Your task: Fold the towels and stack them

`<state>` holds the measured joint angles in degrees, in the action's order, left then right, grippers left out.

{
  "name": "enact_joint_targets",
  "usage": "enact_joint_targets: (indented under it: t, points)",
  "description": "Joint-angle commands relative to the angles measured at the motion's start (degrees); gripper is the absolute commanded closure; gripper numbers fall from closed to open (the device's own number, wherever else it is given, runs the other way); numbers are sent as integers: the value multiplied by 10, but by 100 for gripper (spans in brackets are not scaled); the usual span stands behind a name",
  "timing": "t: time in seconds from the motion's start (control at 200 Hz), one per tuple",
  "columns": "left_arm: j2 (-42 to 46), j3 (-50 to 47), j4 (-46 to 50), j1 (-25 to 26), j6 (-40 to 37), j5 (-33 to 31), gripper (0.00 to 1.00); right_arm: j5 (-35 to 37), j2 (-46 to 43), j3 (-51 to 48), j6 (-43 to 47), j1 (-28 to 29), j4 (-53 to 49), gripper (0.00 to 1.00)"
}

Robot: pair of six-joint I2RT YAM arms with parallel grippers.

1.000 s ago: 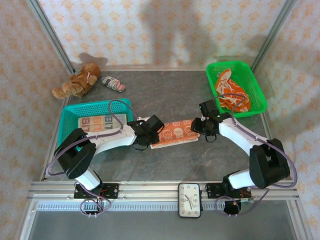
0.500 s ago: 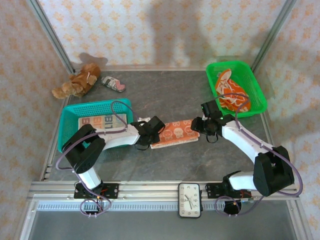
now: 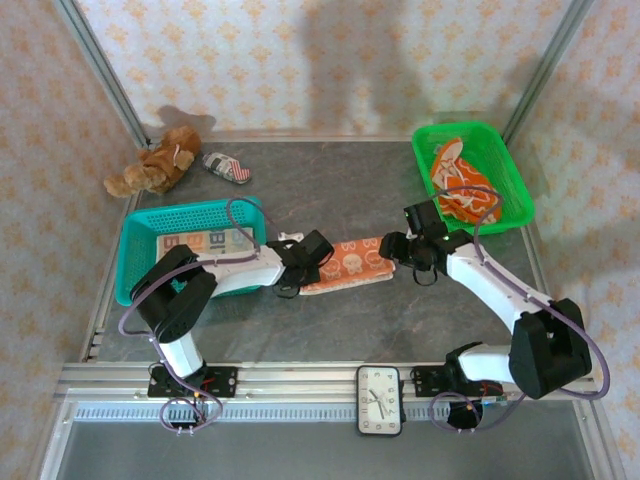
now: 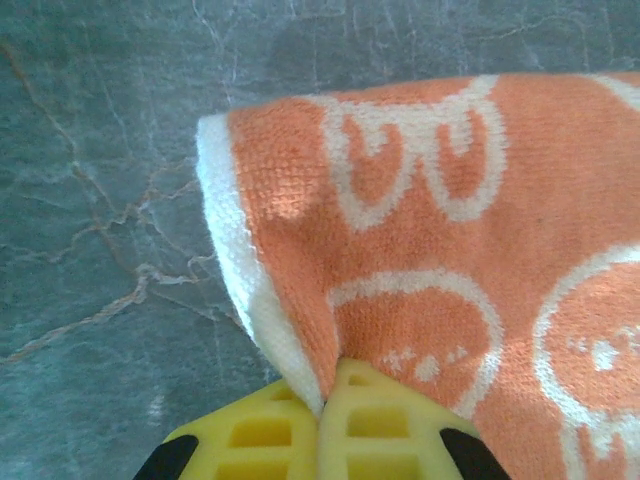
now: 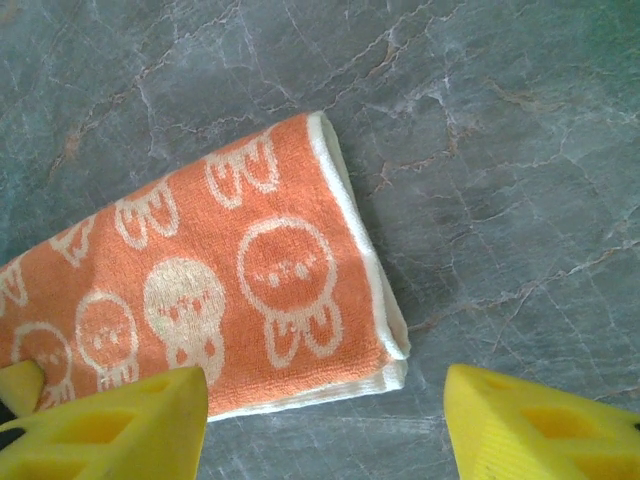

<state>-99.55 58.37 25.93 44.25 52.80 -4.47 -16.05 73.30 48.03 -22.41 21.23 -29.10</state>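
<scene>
One orange towel edge tight in left end effector; right end effector agape.

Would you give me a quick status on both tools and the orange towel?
Left tool shut on orange towel's edge. Right tool open over its far end. Towel folded, flat on table. No obstruction seen.

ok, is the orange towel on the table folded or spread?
Folded: the orange towel shows stacked cream layers at its end; the left claw pinches the other end.
</scene>
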Motion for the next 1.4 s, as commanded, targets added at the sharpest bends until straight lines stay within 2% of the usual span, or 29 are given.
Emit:
enact_joint_targets:
  t: [0.0,0.015,0.05,0.07,0.105,0.13,0.355,0.661,0.946,1.151,1.391]
  points:
    - [21,60,112,4,-51,-59,100,18,-15,-2,-8,4,8,29]
    - [24,67,123,4,-55,-64,100,18,-14,-2,-9,4,9,24]
    - [32,87,149,4,-68,-75,100,16,-13,-1,-9,5,10,21]
    - [37,98,163,4,-76,-83,100,16,-12,0,-10,4,11,13]
    - [46,117,190,4,-90,-95,100,16,-12,0,-11,4,14,8]
    - [51,129,206,3,-100,-103,100,16,-11,1,-11,5,15,0]
    - [94,225,327,-28,-182,-135,100,9,2,11,-16,5,30,1]
    - [147,319,415,-90,-286,-130,100,3,22,13,-29,13,53,1]
    - [162,391,489,-127,-355,-174,100,3,39,20,-37,23,64,1]
    - [170,380,507,-168,-407,-213,100,3,48,27,-38,27,65,1]
    - [189,280,442,-236,-459,-222,100,-1,61,39,-29,27,62,1]
